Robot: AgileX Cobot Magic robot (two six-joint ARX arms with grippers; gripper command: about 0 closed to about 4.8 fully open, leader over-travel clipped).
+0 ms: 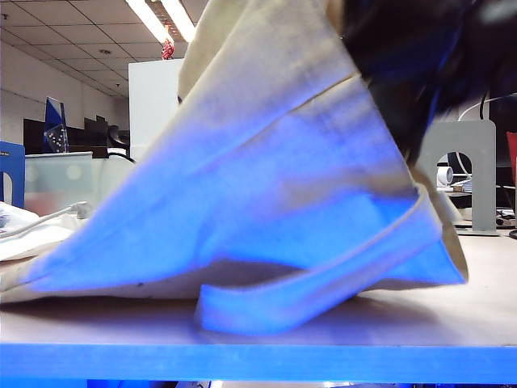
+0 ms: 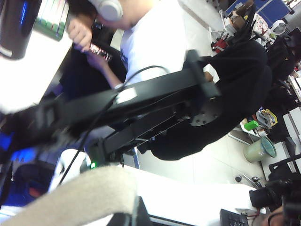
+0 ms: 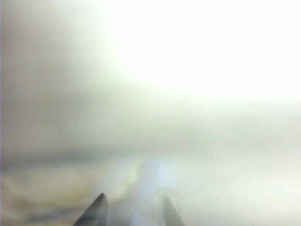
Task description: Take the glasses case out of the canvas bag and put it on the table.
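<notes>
Your right gripper (image 3: 134, 209) is inside the bag (image 1: 266, 178), fingers narrowly apart with only pale cloth ahead. No case shows. Your left gripper (image 2: 134, 214) is shut on the bag's fabric, holding it up off the table (image 1: 420, 319).

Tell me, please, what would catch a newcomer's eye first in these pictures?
The canvas bag fills the exterior view, lifted into a tent over the table, one strap looping at the front edge. The right gripper is inside among pale cloth, fingers apart. The left gripper pinches the bag's fabric.
</notes>
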